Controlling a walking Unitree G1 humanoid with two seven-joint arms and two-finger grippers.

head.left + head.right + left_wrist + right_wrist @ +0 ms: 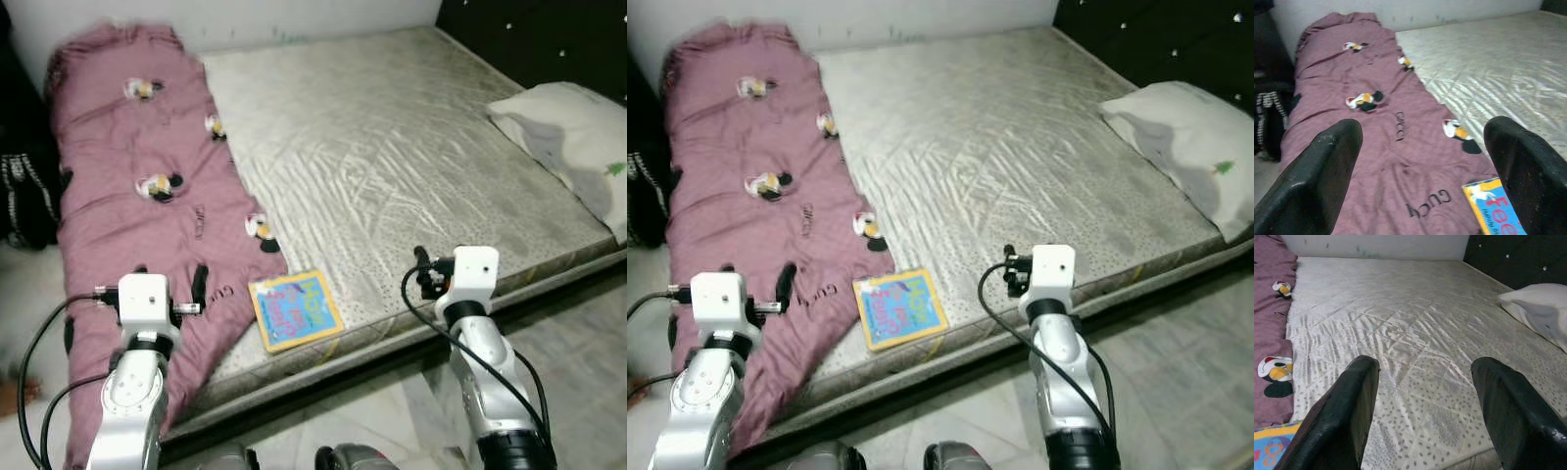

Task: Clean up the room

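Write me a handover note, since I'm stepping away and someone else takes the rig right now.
Left gripper: open, empty, raised over the mauve cartoon-print blanket.
Right gripper: open, empty, raised at the mattress near edge.
Things: blanket lies along the bed's left side, its corner hanging off the near edge; a colourful children's book lies beside it at the near edge; pillow at the far right.
Done: nothing held or visibly moved.
Left: probably book and blanket.

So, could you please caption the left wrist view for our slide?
Open left gripper above a mauve cartoon-print quilt, a colourful children's book beside it on the bare mattress.
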